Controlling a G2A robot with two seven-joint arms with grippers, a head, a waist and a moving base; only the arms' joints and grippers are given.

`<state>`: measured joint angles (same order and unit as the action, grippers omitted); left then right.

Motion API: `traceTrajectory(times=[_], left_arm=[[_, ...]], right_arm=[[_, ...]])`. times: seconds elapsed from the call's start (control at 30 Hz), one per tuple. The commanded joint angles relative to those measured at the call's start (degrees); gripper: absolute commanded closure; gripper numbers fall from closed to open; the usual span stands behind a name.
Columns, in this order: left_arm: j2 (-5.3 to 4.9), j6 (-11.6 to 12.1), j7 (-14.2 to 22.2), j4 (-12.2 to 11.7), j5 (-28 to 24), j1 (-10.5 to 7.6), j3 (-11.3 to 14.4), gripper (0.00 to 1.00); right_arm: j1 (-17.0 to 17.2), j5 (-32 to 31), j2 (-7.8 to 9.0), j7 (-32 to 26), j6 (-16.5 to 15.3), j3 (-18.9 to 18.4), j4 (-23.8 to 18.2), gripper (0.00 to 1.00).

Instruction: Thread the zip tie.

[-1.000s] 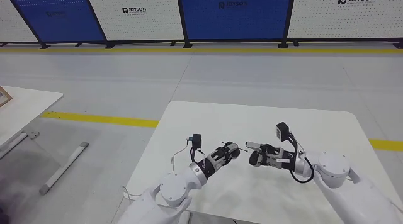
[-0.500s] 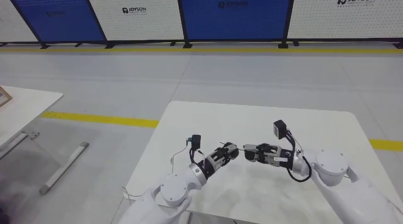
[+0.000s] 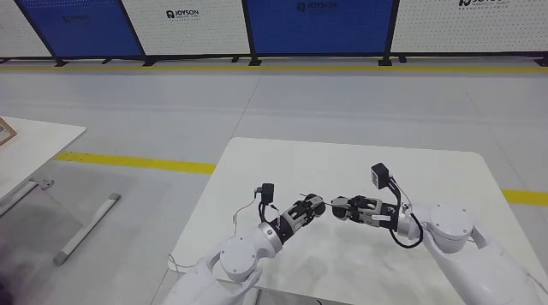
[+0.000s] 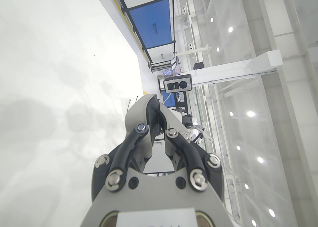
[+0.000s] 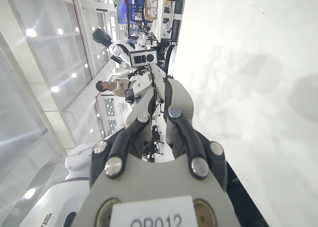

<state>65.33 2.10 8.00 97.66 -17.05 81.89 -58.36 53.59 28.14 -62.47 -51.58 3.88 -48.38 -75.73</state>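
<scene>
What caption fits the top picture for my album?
Left tool and right tool nearly touch tips over the white table.

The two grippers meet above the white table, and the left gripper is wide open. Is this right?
No: the left gripper is shut, pinching the black zip tie, as the left wrist view shows. It does meet the right gripper above the white table.

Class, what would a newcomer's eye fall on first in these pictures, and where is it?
The left gripper and right gripper face each other tip to tip, close together, over the white table. Next comes the thin black zip tie, pinched in the shut left gripper. Behind, blue and white panels stand across the floor.
</scene>
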Motion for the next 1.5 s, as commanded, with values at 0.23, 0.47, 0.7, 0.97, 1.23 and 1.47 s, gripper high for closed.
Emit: traceTrajectory(times=[0.23, 0.47, 0.7, 0.97, 1.23, 1.47], left_arm=[[0.38, 0.12, -0.58, -0.11, -0.88, -0.02, -0.07, 1.0], [0.39, -0.06, -0.24, -0.11, -0.64, -0.1, -0.08, 0.0], [0.39, -0.06, -0.24, -0.11, -0.64, -0.1, -0.08, 0.0], [0.6, 2.3, 2.87, -1.87, -1.96, 0.14, 0.36, 0.0], [1.01, 3.17, 4.53, -4.25, -4.02, -1.2, 0.67, 0.89], [1.26, 3.48, 4.16, -4.92, -3.22, -1.74, 0.91, 1.0]], right_arm=[[0.12, -0.32, -0.38, -0.96, 0.08, -0.53, 0.4, 1.0], [0.22, -2.14, -0.56, -0.72, 1.0, -0.72, -0.23, 1.0], [0.22, -2.14, -0.56, -0.72, 1.0, -0.72, -0.23, 1.0], [0.22, -2.14, -0.56, -0.72, 1.0, -0.72, -0.23, 1.0], [0.22, -2.14, -0.56, -0.72, 1.0, -0.72, -0.23, 1.0], [0.22, -2.14, -0.56, -0.72, 1.0, -0.72, -0.23, 1.0]])
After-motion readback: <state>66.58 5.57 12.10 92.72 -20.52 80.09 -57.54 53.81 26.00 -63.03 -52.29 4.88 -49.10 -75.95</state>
